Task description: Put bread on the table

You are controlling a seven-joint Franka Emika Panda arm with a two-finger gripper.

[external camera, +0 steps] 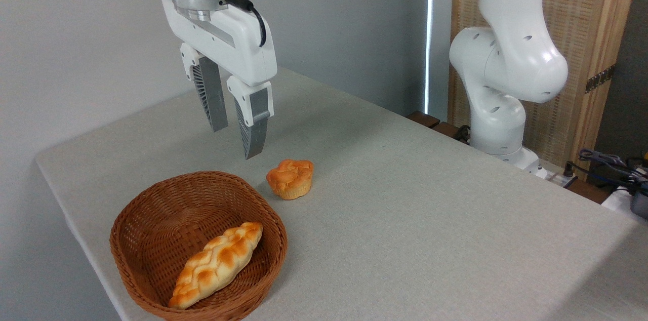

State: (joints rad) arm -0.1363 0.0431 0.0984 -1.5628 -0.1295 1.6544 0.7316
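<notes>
The table [405, 219] fills most of the frame, its grey-beige surface running toward the upper right. At lower left sits a wicker basket [152, 230] holding a braided loaf [217, 265]. Upper left, the gripper [237, 141] hangs with fingers parted — holding nothing. The bread [290, 178] (small, knotted top) rests on the table, just beside the basket's right rim.

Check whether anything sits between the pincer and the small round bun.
Nothing visible does. The open pincer hangs in clear air above and left of the bun, which sits on the table beside the basket.
</notes>
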